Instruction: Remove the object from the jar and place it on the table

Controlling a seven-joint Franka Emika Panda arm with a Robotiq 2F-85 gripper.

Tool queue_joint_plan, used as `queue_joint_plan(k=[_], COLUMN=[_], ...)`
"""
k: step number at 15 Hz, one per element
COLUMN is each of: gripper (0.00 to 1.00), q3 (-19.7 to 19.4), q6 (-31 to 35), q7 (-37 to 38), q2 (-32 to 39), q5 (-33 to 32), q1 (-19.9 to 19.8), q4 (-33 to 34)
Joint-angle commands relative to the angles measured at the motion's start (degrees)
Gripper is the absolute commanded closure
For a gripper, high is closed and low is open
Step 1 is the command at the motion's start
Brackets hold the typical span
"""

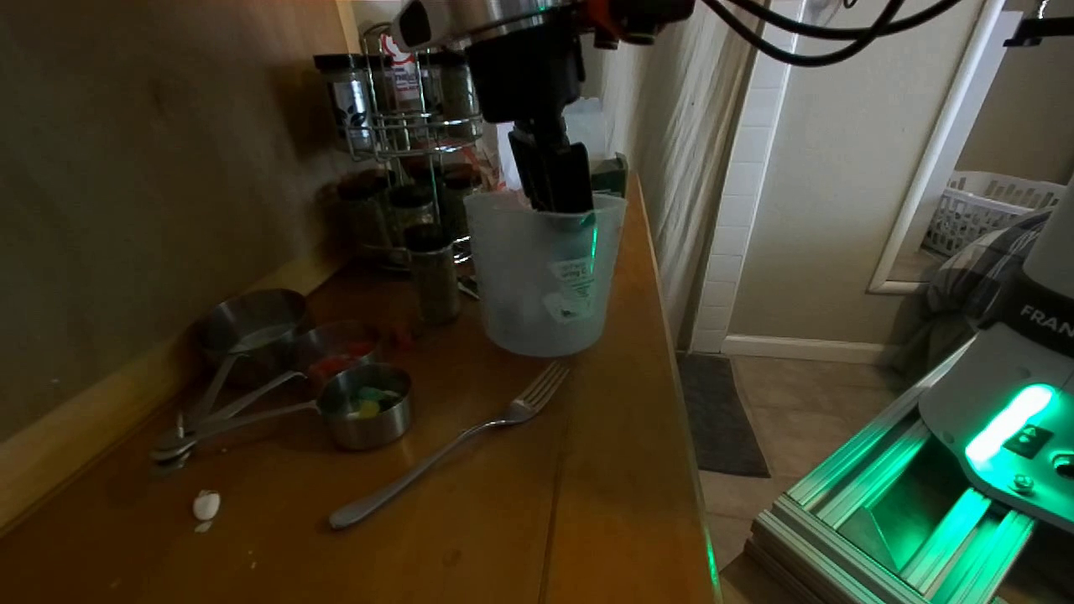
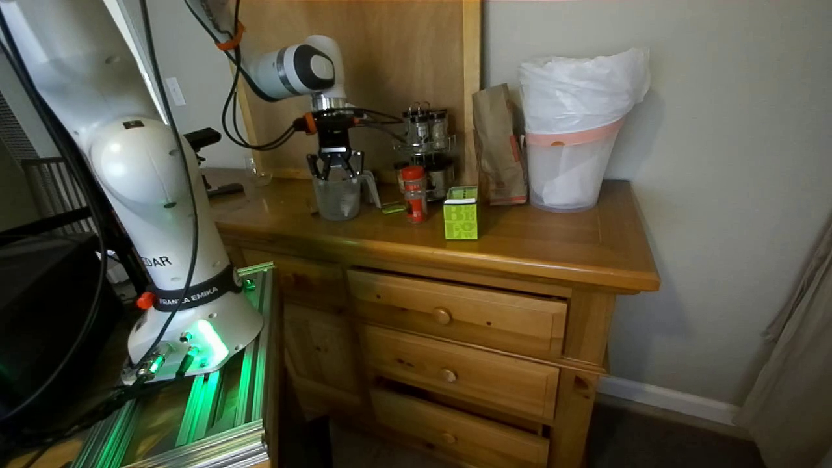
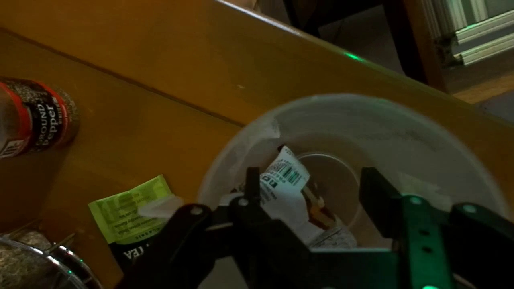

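The jar (image 1: 529, 277), a translucent whitish jug, stands upright on the wooden table (image 1: 470, 537). It also shows in an exterior view (image 2: 338, 200), its handle pointing to the right there. In the wrist view its wide rim and inner wall (image 3: 401, 132) are below my gripper. A white crumpled packet (image 3: 286, 200) with a barcode and some brown and orange parts lies inside the jar. My gripper (image 3: 309, 180) is open and points down at the jar's mouth. The packet is between the fingers in the picture, nearer the left finger. In an exterior view the gripper (image 1: 562, 205) reaches the rim; how deep is unclear.
A fork (image 1: 470, 440) and metal measuring cups (image 1: 365, 407) lie on the table. A spice rack (image 1: 411, 143) stands by the back panel. A pepper bottle (image 2: 415, 195), a green box (image 2: 461, 214), a green tea packet (image 3: 132, 212) and a lined bin (image 2: 572, 149) are nearby.
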Motion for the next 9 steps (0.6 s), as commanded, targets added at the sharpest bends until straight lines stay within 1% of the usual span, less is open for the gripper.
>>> queue_joint_plan(k=[1, 2, 7, 8, 9], gripper=[0.58, 0.61, 0.96, 1.00, 1.00], q3=[0.16, 0.09, 0.28, 0.33, 0.36], q6=[2.28, 2.59, 3.86, 4.25, 4.82], q7=[-2.39, -2.86, -3.89, -3.88, -3.85], q2=[3.78, 4.25, 3.99, 3.91, 3.63], q5=[-4.03, -4.54, -5.84, -5.95, -5.89], q1=[-0.49, -0.59, -0.59, -0.59, -0.56], q4=[0.98, 1.06, 1.28, 1.22, 1.09])
